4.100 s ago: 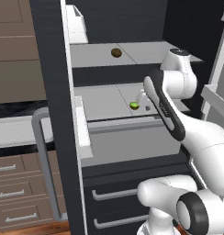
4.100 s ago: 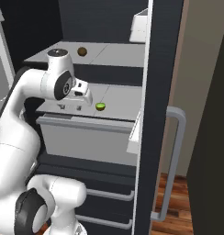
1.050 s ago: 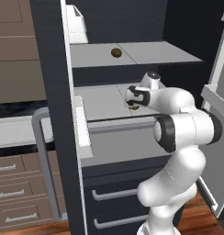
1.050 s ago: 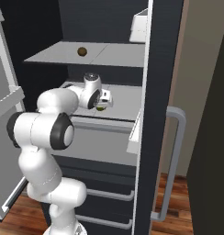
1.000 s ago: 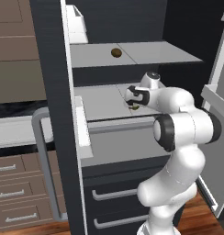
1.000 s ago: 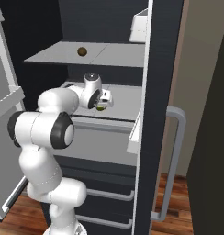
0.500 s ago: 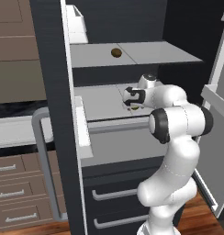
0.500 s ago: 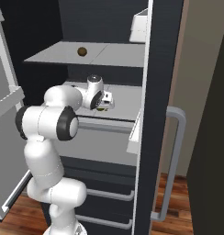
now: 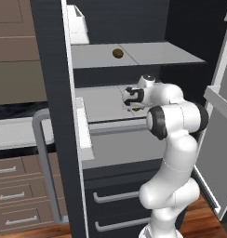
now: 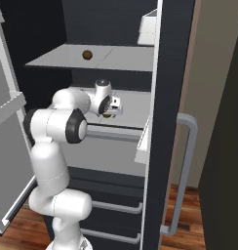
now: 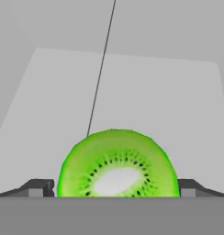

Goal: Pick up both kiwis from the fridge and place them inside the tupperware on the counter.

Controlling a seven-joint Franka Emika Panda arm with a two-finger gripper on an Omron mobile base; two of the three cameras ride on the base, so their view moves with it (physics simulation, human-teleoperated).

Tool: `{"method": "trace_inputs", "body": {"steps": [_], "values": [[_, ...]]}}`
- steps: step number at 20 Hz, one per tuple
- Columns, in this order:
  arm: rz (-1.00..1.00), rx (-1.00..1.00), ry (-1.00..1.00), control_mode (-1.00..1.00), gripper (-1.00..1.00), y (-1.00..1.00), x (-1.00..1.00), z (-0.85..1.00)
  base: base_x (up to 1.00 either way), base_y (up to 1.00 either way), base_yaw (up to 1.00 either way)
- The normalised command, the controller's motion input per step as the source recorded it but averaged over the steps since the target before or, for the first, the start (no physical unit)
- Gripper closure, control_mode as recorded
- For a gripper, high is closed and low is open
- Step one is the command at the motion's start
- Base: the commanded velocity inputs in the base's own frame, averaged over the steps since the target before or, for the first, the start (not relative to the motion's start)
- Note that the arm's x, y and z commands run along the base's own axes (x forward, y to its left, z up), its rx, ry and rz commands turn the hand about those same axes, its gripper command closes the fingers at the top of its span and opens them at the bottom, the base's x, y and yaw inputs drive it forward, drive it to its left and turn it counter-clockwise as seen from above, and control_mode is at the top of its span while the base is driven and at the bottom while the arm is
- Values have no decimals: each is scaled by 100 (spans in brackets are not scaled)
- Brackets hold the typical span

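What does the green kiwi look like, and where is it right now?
The green kiwi is a bright green cut fruit with a pale middle ringed by tiny black seeds. It rests on the fridge's light grey middle shelf. The open hand is right at it, one dark fingertip on each side; whether they touch it can't be told. The base views show just a sliver under the hand.

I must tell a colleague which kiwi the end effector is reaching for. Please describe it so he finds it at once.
Look into the open black fridge, at the lower grey shelf. There the green kiwi lies between the fingertips of the open end effector. Its cut face is bright green with a pale centre, while the brown kiwi lies alone on the shelf above.
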Motion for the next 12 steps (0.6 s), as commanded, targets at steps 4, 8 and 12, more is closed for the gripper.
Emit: {"method": "trace_inputs", "body": {"steps": [4,8,12], "values": [[0,0,0,-100,-100,0,18,0,0,0,0],[0,0,0,-100,-100,0,14,-5,0,0,0],[0,0,0,-100,-100,0,1,-22,0,0,0]]}}
